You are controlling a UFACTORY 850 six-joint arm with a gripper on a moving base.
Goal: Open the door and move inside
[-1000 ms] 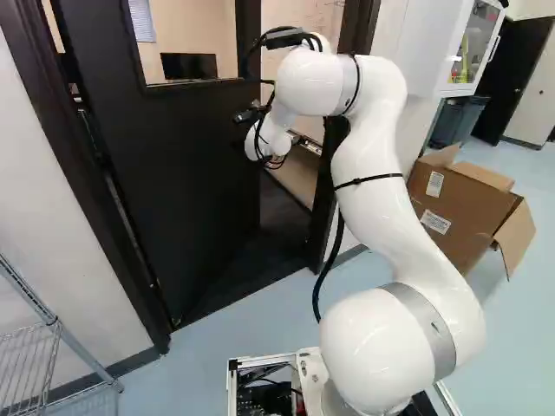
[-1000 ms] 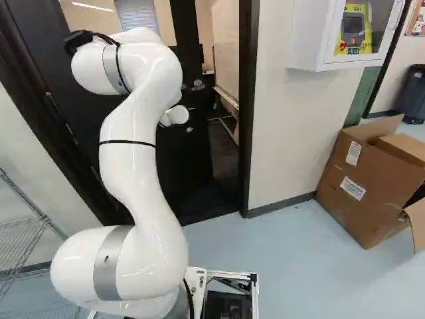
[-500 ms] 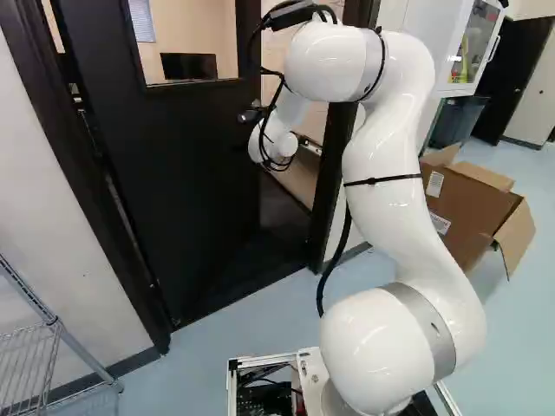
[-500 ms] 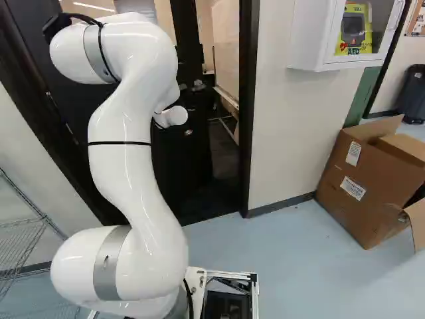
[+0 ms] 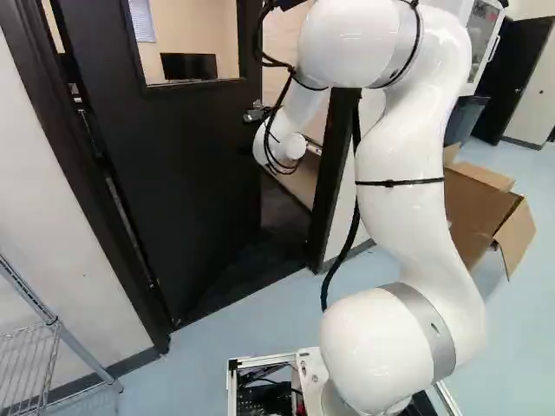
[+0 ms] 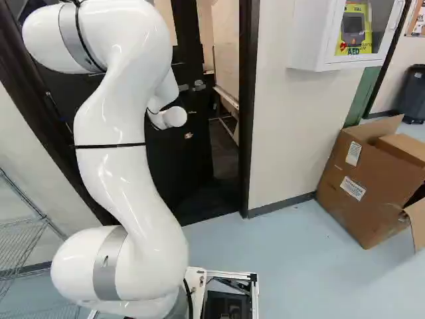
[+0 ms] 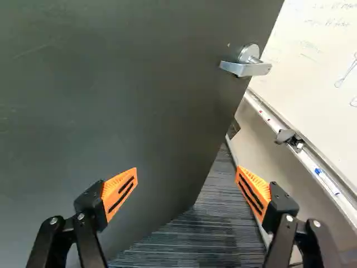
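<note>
Within the frame [image 6: 247, 119], door [image 5: 186, 199] stands part open, swung inward. Lever hdl. [image 7: 245, 68] ahead of my gripper [image 7: 187, 173], untouched; fingers [image 7: 120, 192] spread wide, nothing held. Unlatching: done, est. Outstanding: push door wider, then move inside.

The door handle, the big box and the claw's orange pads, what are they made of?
The door handle looks like metal: silvery, with a soft shine. The box looks like cardboard: brown, matte, with folded flaps. On the claw, the orange pads could be rubber or plastic: dull, with ridged edges. I can't tell which.
</note>
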